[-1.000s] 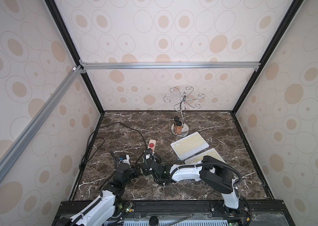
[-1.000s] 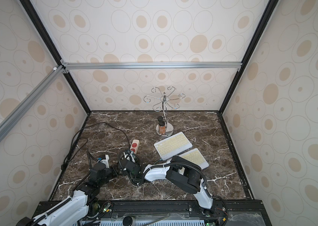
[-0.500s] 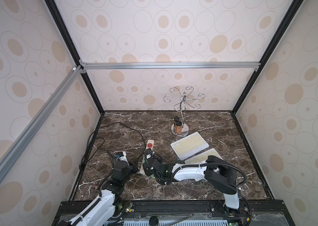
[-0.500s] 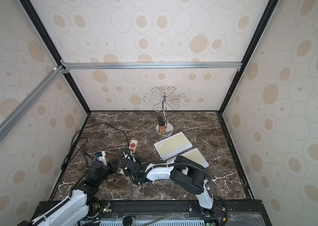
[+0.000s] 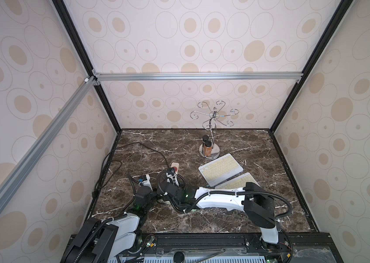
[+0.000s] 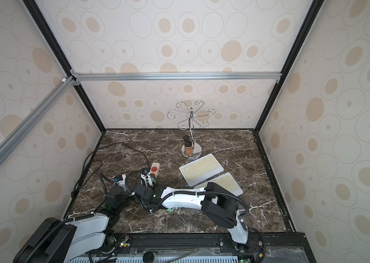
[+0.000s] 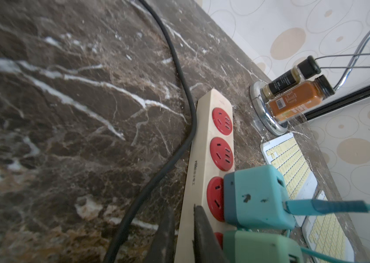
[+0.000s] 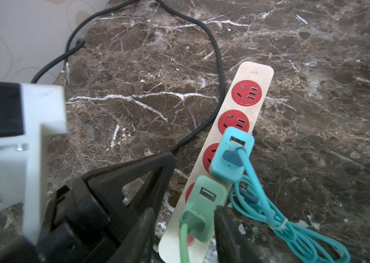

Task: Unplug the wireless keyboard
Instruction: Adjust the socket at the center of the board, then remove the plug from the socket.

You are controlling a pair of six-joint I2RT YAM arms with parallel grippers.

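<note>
**Right jaws straddle the green charger; keyboards lie off to the right**

On my right wrist feed the right gripper (image 8: pixel 184 210) sits over the near end of the power strip (image 8: pixel 255 68), one finger on each side of the green charger (image 8: pixel 204 200). I can see a sliver of the cream strip between one finger and the charger, so the jaws are parted around it, not clamped on it. A green lead (image 8: pixel 184 241) leaves the charger toward the camera. The blue charger (image 8: pixel 231 157) is plugged into the next socket, just beside the green one. Its blue cable (image 8: pixel 282 225) lies bundled on the tabletop (image 8: pixel 316 113).

The left gripper (image 7: pixel 183 213) is down at the strip's long edge, on the side where the black cable (image 8: pixel 221 75) runs. Its jaws show only a narrow slit, and I cannot tell whether they pinch the strip.

In a top view the two white keyboards with yellow keys lie side by side to the right of the strip. The far keyboard (image 5: pixel 220 172) is near the chrome stand (image 5: pixel 216 152). The near keyboard (image 5: pixel 238 181) is partly hidden behind the right arm (image 5: pixel 220 200). I cannot trace which lead feeds which keyboard.
</note>
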